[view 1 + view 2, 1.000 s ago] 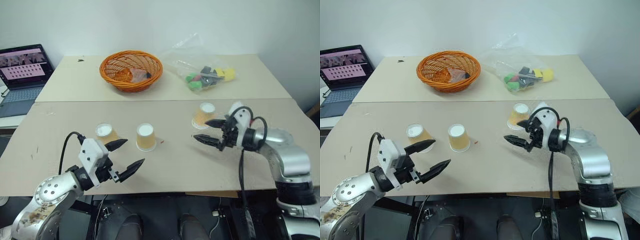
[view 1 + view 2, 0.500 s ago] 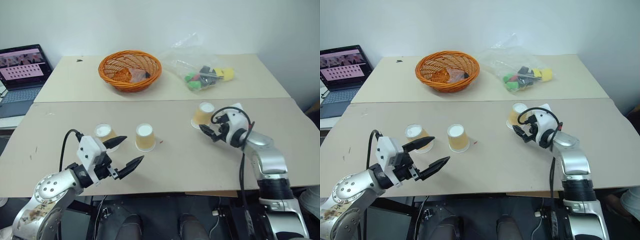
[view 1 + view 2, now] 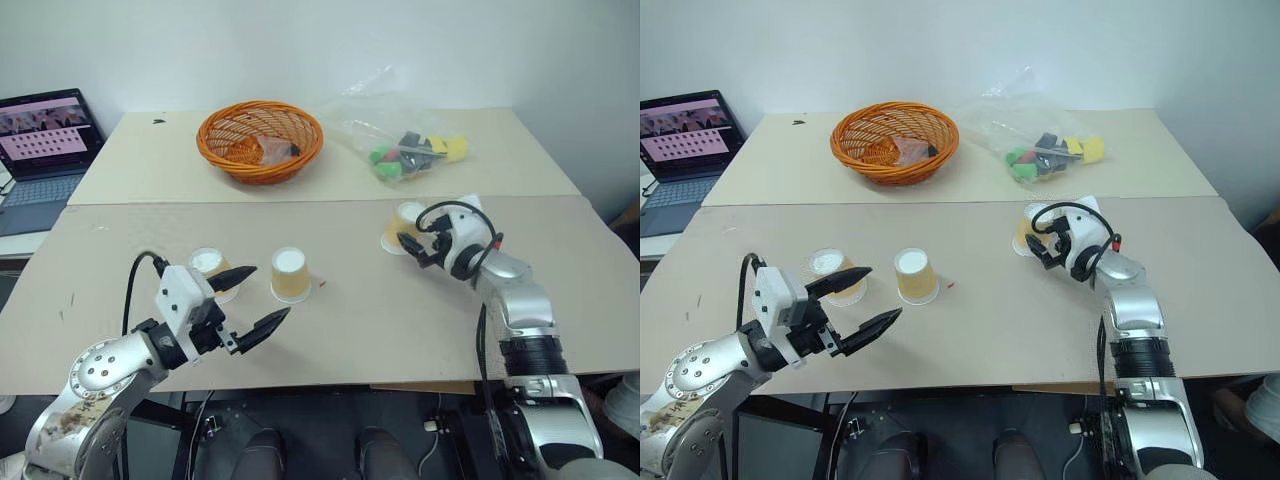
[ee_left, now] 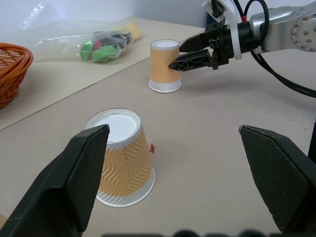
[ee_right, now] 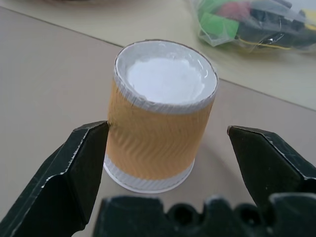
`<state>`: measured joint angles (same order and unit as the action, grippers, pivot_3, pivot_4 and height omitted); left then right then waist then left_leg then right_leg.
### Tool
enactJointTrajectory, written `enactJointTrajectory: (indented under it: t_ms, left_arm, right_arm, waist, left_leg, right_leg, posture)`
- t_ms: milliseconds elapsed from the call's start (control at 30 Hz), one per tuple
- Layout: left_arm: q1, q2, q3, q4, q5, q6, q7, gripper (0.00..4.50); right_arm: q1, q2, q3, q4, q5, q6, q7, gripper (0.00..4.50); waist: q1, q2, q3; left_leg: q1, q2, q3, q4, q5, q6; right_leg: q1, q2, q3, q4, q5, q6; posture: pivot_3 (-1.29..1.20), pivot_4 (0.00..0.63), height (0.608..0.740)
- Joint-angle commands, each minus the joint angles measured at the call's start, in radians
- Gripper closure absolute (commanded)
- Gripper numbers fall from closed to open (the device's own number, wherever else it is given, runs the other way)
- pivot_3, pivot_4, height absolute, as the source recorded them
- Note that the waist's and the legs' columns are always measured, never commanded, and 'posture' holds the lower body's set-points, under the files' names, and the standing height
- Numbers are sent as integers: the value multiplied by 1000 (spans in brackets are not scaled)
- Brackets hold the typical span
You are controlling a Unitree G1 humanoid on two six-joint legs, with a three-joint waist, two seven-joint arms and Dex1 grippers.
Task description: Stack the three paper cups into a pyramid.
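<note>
Here we set our right gripper (image 3: 412, 248), fingers spread wide, around the far cup (image 5: 160, 113) to lift it, left gripper (image 3: 252, 298) spread and empty.

Two tan tables pushed together, near table (image 3: 340, 330) and far table (image 3: 180, 160); near one carries three upside-down paper cups: left cup (image 3: 209, 268), middle cup (image 3: 290, 275), right cup (image 3: 402, 226); far one carries wicker basket (image 3: 260, 140) and clear bag of toys (image 3: 400, 140); laptop (image 3: 42, 150) far left.
</note>
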<state>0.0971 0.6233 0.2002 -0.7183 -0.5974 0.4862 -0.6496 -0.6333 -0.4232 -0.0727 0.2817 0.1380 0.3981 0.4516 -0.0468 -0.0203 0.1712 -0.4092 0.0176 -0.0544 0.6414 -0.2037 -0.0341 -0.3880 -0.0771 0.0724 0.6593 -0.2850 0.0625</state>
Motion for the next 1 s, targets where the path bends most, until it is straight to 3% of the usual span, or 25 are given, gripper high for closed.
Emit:
enactJointTrajectory:
  t_ms: [33, 700, 900, 1000]
  left_arm:
    - [3, 9, 12, -14, -18, -3, -6, 0]
    - [8, 10, 3, -13, -4, 5, -2, 0]
    - [7, 11, 0, -11, -3, 6, -4, 0]
    - [6, 13, -2, -11, -3, 7, -6, 0]
  right_arm:
    - [-55, 13, -19, 29, 4, -56, -14, 36]
    - [-152, 55, -25, 191, 16, -126, -6, 36]
    - [-150, 55, -21, 180, 16, -122, 2, 1700]
    - [-144, 58, -19, 151, 24, -114, 16, 1700]
  waist:
    - [1, 0, 0]
    - [1, 0, 0]
    - [1, 0, 0]
    - [1, 0, 0]
  left_leg:
    - [0, 0, 0, 0, 0, 0]
    - [0, 0, 0, 0, 0, 0]
    - [0, 0, 0, 0, 0, 0]
    - [0, 0, 0, 0, 0, 0]
  right_leg:
    - [0, 0, 0, 0, 0, 0]
    - [0, 0, 0, 0, 0, 0]
    - [0, 0, 0, 0, 0, 0]
    - [0, 0, 0, 0, 0, 0]
  posture:
    - [0, 150, 740]
    - [0, 150, 740]
    - [0, 150, 740]
    - [0, 150, 740]
